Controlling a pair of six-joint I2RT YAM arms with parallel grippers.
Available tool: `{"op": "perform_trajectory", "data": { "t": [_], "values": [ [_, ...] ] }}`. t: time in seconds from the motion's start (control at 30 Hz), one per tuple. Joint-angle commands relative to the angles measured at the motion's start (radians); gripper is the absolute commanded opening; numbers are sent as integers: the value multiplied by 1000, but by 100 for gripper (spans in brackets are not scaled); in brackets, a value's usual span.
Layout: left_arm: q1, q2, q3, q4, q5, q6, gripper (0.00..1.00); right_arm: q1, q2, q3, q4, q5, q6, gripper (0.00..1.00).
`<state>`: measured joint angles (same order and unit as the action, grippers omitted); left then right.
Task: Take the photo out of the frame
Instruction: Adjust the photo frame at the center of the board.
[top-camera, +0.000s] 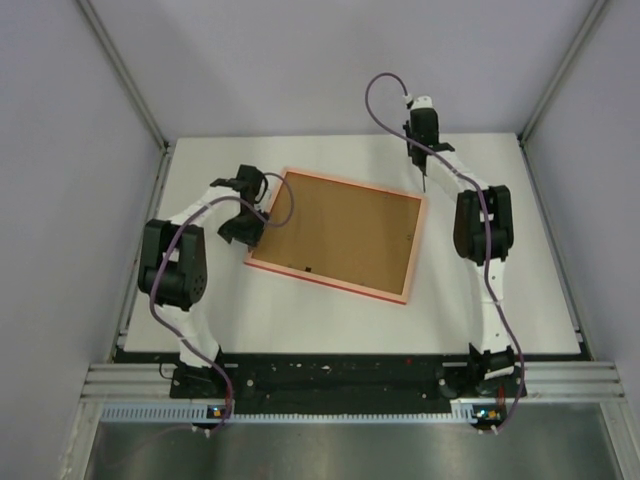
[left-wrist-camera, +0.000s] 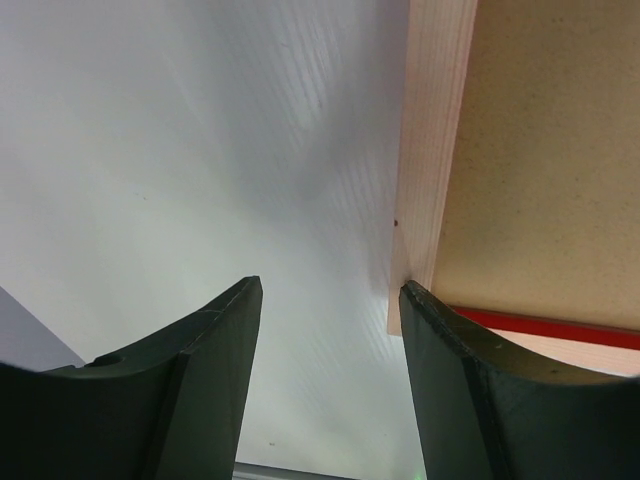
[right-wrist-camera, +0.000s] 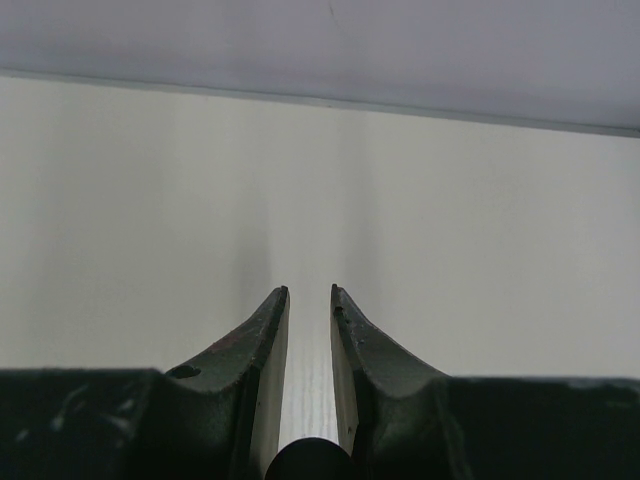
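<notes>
The frame (top-camera: 326, 281) lies face down in the middle of the white surface (top-camera: 520, 300), its pale pink rim around the brown backing board (top-camera: 340, 232); the photo cannot be seen. The left tool (top-camera: 243, 225) sits at the frame's left edge, spread wide and holding nothing; in its wrist view the right finger (left-wrist-camera: 470, 380) is at the rim's corner (left-wrist-camera: 430, 150), beside a red strip (left-wrist-camera: 540, 325). The right tool (top-camera: 423, 180) hangs at the upper right, just beyond the frame's far corner, narrowed to a thin slit (right-wrist-camera: 310, 292) and holding a thin dark object.
</notes>
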<state>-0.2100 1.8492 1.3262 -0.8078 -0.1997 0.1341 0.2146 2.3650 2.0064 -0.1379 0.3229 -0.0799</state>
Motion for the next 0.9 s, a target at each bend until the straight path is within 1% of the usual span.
{"op": "perform_trajectory", "data": {
  "t": [0.0, 0.37, 0.7, 0.87],
  "values": [
    [6, 25, 70, 12, -73, -2, 63, -1, -47, -50, 31, -53, -15, 0],
    [12, 68, 136, -5, -115, -13, 61, 0, -79, -103, 6, -120, 3, 0],
    [14, 97, 166, -10, -109, -11, 61, 0, -197, -244, -20, -223, 40, 0],
    [14, 134, 197, -19, -92, -16, 60, 5, -269, -325, -20, -234, 45, 0]
  ]
}}
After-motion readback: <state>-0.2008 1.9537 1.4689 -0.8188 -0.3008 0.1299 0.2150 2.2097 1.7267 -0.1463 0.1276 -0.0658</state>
